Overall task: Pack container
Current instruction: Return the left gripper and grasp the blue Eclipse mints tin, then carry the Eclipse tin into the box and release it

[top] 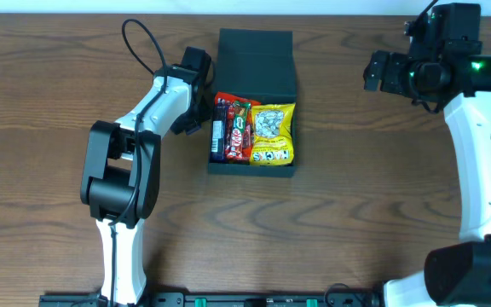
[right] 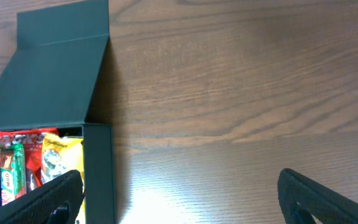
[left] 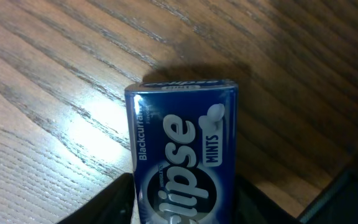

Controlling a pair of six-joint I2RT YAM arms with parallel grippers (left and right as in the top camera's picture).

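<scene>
The container [top: 254,64] is standing open on the surface [top: 356,213]: likely light, stiff cardboard, best gripped by a side wall. Beside it the left claw [top: 196,107] is holding a mints tin [left: 185,143]; the right claw [right: 179,180], well apart, is gaping empty.

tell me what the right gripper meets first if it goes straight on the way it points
Probably the bare table, just right of the container. The open right gripper looks aimed past its wall, though depth is unclear.
</scene>
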